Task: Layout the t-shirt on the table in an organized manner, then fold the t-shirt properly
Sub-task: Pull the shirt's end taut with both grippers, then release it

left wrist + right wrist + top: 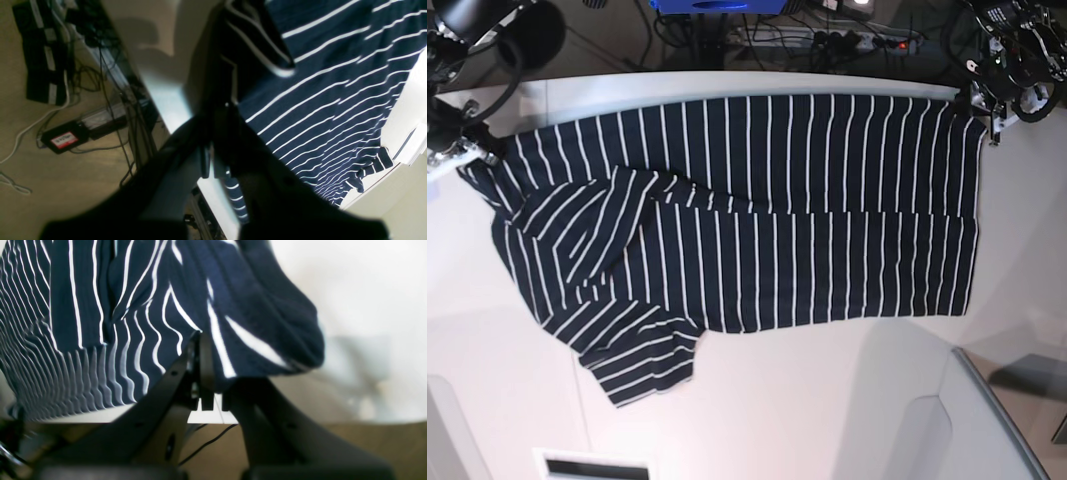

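You see t-shirt [757, 210] spread across table [827, 400], far half. Left tool [213, 166] pinches its hem corner; right tool [213, 396] clamps opposite corner, shoulder end.

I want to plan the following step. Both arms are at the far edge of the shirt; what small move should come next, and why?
Probably pull the two held corners apart. Each end effector, left and right, is shut on the t-shirt, yet a sleeve lies folded over the body near the right one.

No legible text on anything.
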### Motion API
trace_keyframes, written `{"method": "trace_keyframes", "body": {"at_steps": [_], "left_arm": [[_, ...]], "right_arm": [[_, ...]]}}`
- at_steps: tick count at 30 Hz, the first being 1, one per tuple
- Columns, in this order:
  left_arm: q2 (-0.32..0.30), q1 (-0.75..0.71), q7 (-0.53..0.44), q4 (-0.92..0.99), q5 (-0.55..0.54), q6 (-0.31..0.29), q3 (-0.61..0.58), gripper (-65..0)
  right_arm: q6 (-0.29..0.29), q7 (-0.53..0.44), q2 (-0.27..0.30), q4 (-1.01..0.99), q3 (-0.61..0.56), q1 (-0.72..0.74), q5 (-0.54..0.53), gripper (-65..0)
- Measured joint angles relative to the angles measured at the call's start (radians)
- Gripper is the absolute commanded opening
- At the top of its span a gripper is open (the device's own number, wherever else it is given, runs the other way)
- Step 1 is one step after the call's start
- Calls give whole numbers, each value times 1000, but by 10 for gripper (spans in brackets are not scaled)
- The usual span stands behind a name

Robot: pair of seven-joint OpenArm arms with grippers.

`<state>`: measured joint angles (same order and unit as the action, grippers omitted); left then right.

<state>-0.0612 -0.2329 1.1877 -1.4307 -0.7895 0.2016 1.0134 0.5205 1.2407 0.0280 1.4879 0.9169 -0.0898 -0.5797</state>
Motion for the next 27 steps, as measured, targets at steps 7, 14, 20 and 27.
{"method": "trace_keyframes", "body": {"at_steps": [7, 14, 20, 27], "left_arm": [[-3, -28, -6, 0, 5, 0, 0, -650], [-19, -25, -6, 0, 5, 0, 0, -650], [-20, -25, -6, 0, 7, 0, 0, -650], [-20, -45, -10, 0, 12, 0, 0, -500]], "right_arm": [[-16, -4, -28, 0, 6, -41, 2, -647], [-21, -5, -39, 0, 6, -61, 4, -645], [-24, -9, -42, 0, 6, -83, 1, -644], [-87, -11, -60, 0, 6, -80, 4, -644]]}}
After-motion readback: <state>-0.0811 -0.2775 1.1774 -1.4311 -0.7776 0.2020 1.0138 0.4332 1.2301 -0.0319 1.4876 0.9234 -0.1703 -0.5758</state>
